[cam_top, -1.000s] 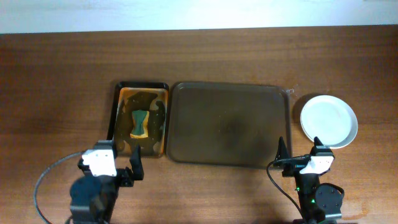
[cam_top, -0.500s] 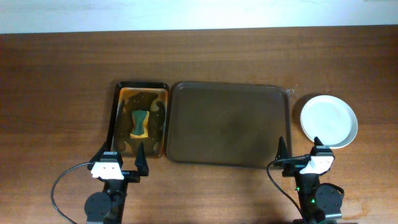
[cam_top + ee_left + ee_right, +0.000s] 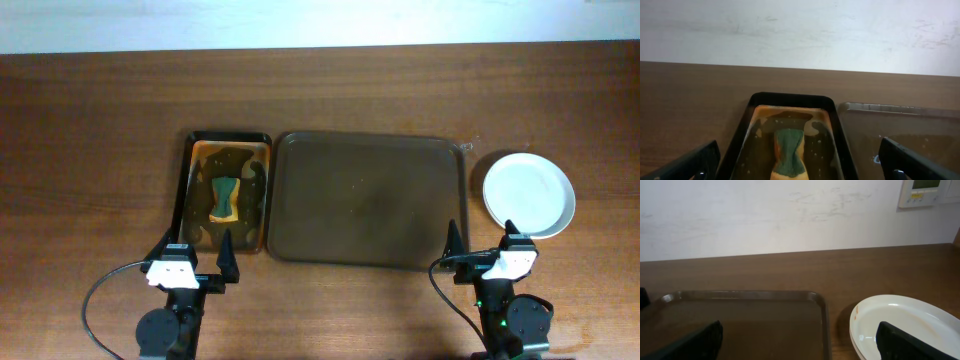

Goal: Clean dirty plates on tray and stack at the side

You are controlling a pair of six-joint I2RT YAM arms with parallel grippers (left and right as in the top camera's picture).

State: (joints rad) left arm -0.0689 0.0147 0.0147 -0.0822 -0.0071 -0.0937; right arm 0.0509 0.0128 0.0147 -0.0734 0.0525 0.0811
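The large dark brown tray [image 3: 368,200] lies in the middle of the table with nothing on it; it also shows in the right wrist view [image 3: 740,325] and the left wrist view [image 3: 905,130]. A stack of white plates [image 3: 529,194] sits on the bare wood to the tray's right, also in the right wrist view [image 3: 900,320]. The top plate looks clean, with a faint orange speck at its rim. My left gripper [image 3: 193,257] is open and empty at the front edge, below the small black tray. My right gripper [image 3: 482,240] is open and empty, just in front of the stack.
A narrow black tray [image 3: 226,192] with amber liquid holds a green-yellow sponge [image 3: 225,199] left of the big tray; both show in the left wrist view [image 3: 790,150]. A white wall runs along the table's far edge.
The left arm has lowered slightly at the front edge and settled straight, its fingers now pointing at the sponge tray. The right arm, the plates and the tray have not moved.
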